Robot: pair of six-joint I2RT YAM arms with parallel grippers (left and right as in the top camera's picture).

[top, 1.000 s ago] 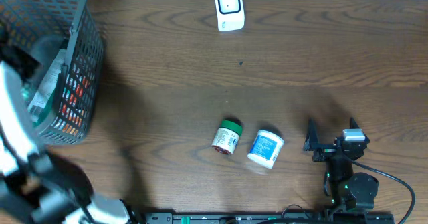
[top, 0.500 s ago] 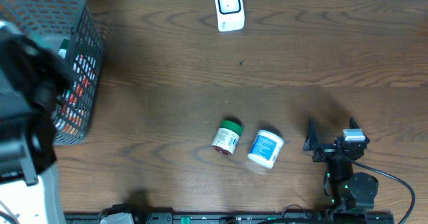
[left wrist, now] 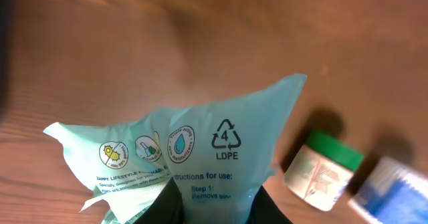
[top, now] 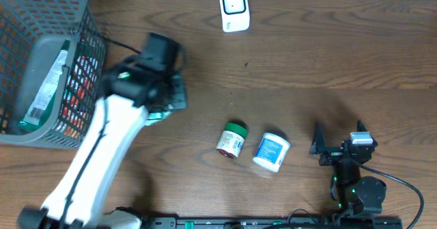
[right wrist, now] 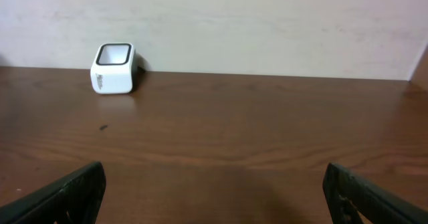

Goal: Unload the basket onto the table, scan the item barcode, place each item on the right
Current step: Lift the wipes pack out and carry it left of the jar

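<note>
Left wrist view: the left tool (left wrist: 212,209) pinches a mint-green plastic pouch (left wrist: 200,137) printed "4 LDPE" and "Instructions for use: Step 1: Remove". It hangs over the bench's (top: 328,58) left half, beside the plastic basket (top: 92,72). The white scanner (top: 234,10) stands at the far edge. The right tool (top: 339,143) is spread wide near the front edge.

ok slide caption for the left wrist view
Left gripper shut on a mint-green LDPE pouch over the wooden table, green-lidded jar and blue-labelled tub lower right.
</note>
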